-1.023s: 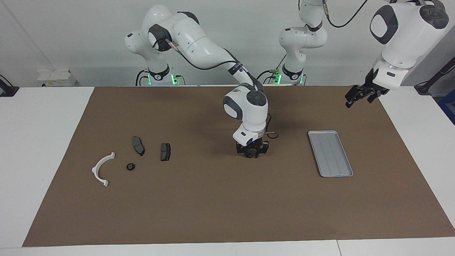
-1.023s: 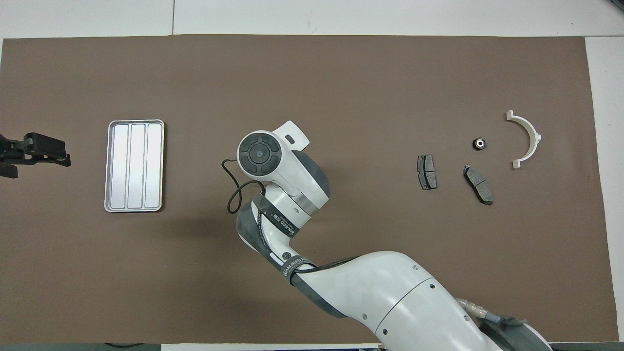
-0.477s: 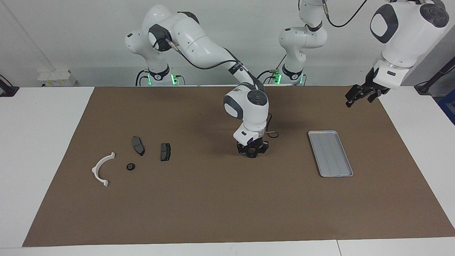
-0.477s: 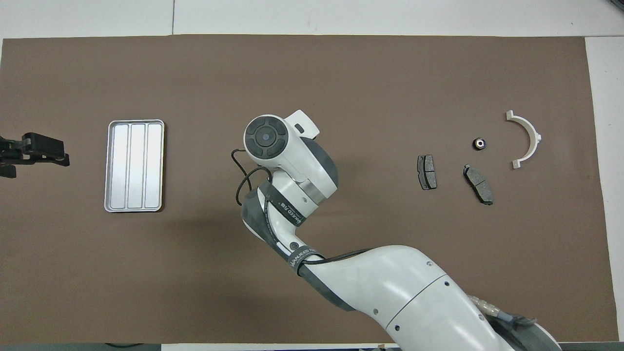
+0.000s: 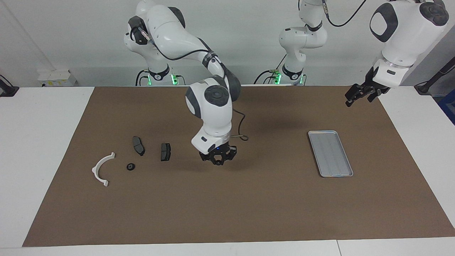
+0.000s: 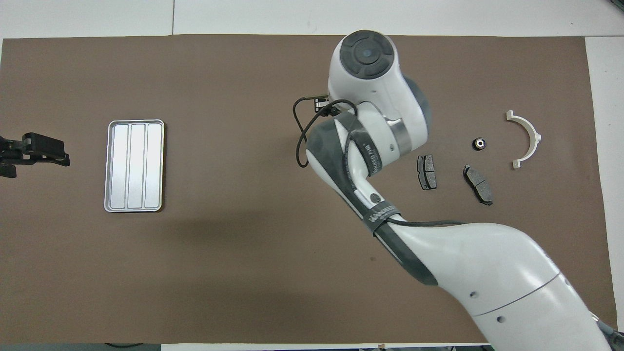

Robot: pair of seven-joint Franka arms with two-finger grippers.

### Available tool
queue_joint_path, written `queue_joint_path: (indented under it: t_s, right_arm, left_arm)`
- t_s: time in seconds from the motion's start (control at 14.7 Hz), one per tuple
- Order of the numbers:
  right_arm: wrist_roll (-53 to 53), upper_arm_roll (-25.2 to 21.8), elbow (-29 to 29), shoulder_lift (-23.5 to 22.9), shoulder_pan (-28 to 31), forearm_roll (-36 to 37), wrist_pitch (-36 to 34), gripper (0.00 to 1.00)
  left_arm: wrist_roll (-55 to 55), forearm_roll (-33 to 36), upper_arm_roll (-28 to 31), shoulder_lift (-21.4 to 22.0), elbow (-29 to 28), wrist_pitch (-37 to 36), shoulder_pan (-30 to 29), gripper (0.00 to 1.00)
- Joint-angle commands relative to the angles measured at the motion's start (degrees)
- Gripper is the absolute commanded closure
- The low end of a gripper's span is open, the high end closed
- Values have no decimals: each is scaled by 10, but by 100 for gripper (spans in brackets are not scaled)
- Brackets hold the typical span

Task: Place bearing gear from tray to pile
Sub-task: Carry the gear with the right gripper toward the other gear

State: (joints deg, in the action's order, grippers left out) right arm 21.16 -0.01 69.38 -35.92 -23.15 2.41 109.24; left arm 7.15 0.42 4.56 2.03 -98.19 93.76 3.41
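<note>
The silver tray (image 5: 330, 153) lies empty toward the left arm's end of the table; it also shows in the overhead view (image 6: 134, 165). The pile lies toward the right arm's end: a white half-ring bracket (image 5: 102, 169) (image 6: 525, 140), two dark brake pads (image 5: 138, 145) (image 5: 165, 151), and a small black bearing gear (image 5: 130, 166) (image 6: 479, 143) on the mat between them. My right gripper (image 5: 217, 159) hangs well above the mat near the nearest brake pad, shut on a small dark round part that looks like a bearing gear. In the overhead view its wrist hides it. My left gripper (image 5: 352, 99) (image 6: 46, 153) waits raised beside the tray.
A brown mat (image 5: 227, 213) covers most of the white table. The right arm's cable loop (image 5: 242, 137) hangs by its wrist. The right arm stretches over the mat from the robots' end.
My right gripper has moved from the middle of the mat toward the pile, now holding the small dark part. The left arm has stayed put.
</note>
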Motion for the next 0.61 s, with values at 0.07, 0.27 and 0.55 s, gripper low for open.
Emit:
queue_joint_path:
  t_s: [0.07, 0.27, 0.55]
  right_arm:
    - [-182, 12, 37, 39, 98, -17, -41, 100]
    - [-299, 11, 105, 67, 167, -19, -31, 100]
    - [-362, 11, 198, 100, 210, -19, 39, 100]
  left_arm:
    - [-4, 9, 1, 12, -11, 5, 4, 0]
    - [-4, 9, 1, 12, -11, 5, 4, 0]
    - [-4, 9, 1, 12, -11, 5, 4, 0]
